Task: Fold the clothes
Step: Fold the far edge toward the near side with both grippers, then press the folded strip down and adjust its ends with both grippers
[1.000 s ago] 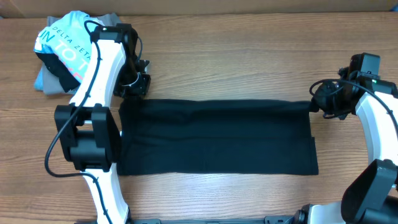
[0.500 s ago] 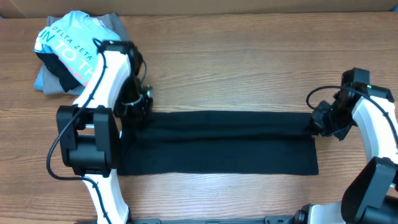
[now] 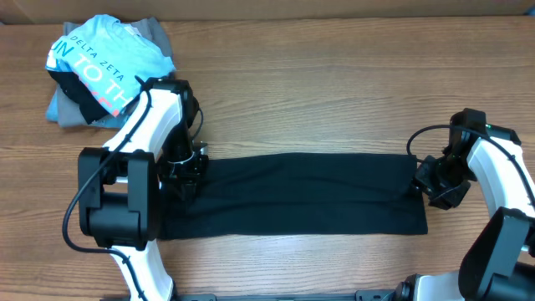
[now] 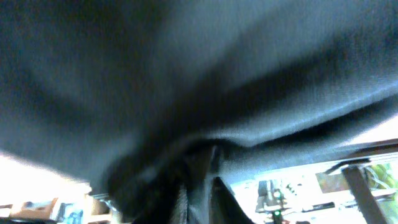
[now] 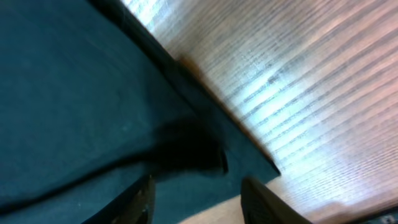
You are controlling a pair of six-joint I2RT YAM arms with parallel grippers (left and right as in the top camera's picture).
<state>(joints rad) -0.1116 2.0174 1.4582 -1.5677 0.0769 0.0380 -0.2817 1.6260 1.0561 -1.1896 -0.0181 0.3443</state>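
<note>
left claw (image 3: pixel 185 170) opening above bunched edge of soft black shirt (image 3: pixel 301 196); right claw (image 3: pixel 424 180) at other end, grip unclear. shirt lies as long smooth band on wood-grain tabletop (image 3: pixel 318 84).

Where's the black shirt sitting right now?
Overhead, the black shirt lies as a long band across the table's middle, between the left pincer and right pincer.

The wooden table (image 3: pixel 334 84) bears a black shirt (image 3: pixel 301 196) and a heaped blue tee (image 3: pixel 100 50)
</note>
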